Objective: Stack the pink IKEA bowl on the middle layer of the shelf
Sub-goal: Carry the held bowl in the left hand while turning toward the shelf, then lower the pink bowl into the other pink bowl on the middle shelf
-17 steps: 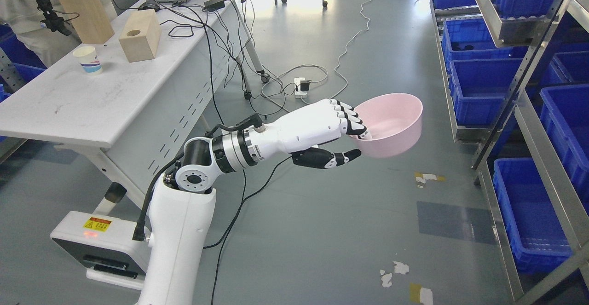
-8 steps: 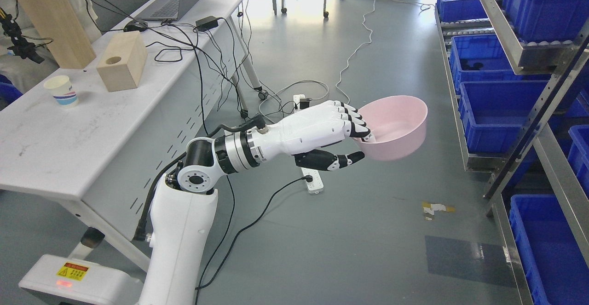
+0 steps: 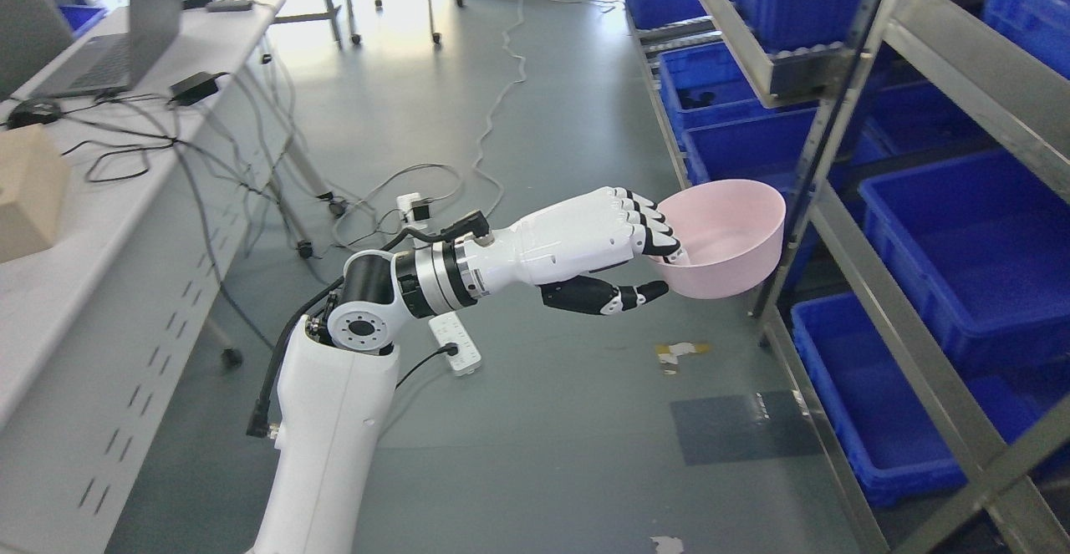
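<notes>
Grey polished flooring [image 3: 543, 420] fills the middle of the scene, crossed by loose cables and a white power strip [image 3: 456, 343]. At nine o'clock a white rectangular table [image 3: 100, 228] is seen, carrying a grey laptop [image 3: 117, 53] and a pale wooden block [image 3: 29, 190] that is cut off by the frame edge. At three o'clock a metal shelving rack [image 3: 844, 228] is loaded with blue plastic bins [image 3: 978, 245]; its upper and lower levels are cropped.

A round pink plastic bowl [image 3: 736, 241] is held above the floor, just left of the rack's front upright at about three o'clock from the picture's centre. It is kept nearly upright, its opening facing up and tipped slightly toward the camera; being round, it shows no long axis. Its near rim is gripped by the white-and-black left hand [image 3: 623, 253]: four fingers [image 3: 656, 232] are hooked over the rim into the bowl, and the thumb is stretched beneath it. Whether the thumb touches the underside cannot be made out. Part of the rim is hidden by the fingers.
</notes>
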